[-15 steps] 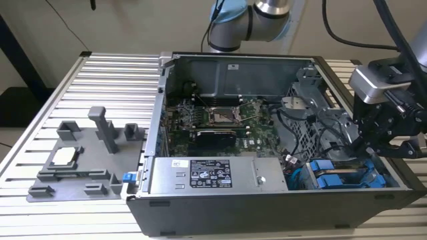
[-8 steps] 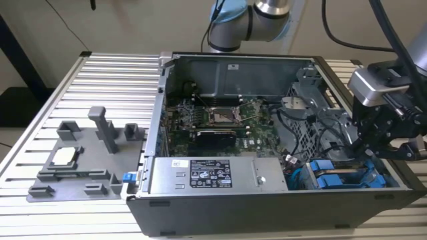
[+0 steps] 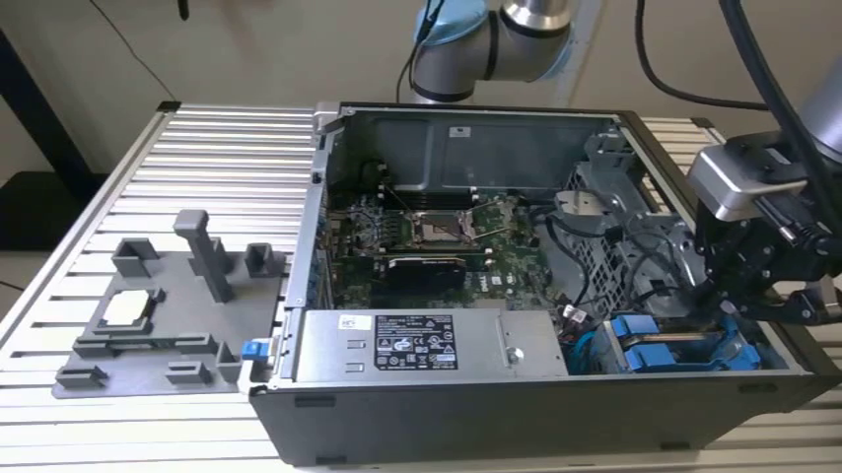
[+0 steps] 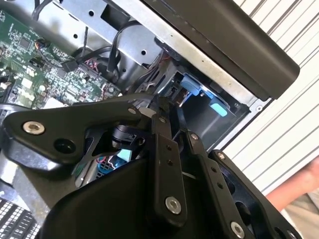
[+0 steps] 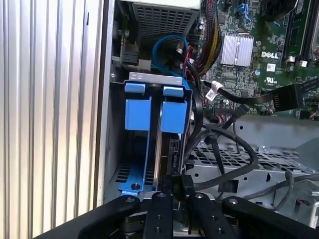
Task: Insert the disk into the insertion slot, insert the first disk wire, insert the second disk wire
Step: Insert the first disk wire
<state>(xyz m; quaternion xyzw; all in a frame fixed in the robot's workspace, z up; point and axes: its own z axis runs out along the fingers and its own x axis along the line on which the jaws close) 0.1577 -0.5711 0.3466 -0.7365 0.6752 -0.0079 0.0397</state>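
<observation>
The disk [image 5: 174, 115] sits in its blue carrier inside the insertion slot [image 5: 154, 77] of the grey drive cage, beside a second blue-fronted carrier [image 5: 136, 113] that lies nearer the case wall. In the exterior view the disk [image 3: 632, 327] is at the case's near right corner, with my gripper [image 3: 736, 310] hanging just to its right. In the first wrist view my gripper [image 5: 177, 196] is shut on the black plug [image 5: 177, 183] of a disk wire, right at the disk's rear edge. The second wrist view shows the fingers [image 4: 162, 139] close together above the blue carriers [image 4: 192, 84].
The open computer case [image 3: 526, 414] lies on a slatted aluminium table [image 3: 211, 148]. Loose black cables [image 5: 234, 149] and a blue cable loop [image 5: 164, 45] crowd the cage. The power supply [image 3: 421, 345] is beside it. A grey fixture [image 3: 158, 305] stands at the exterior view's left. A hand [image 4: 304, 186] is outside the case.
</observation>
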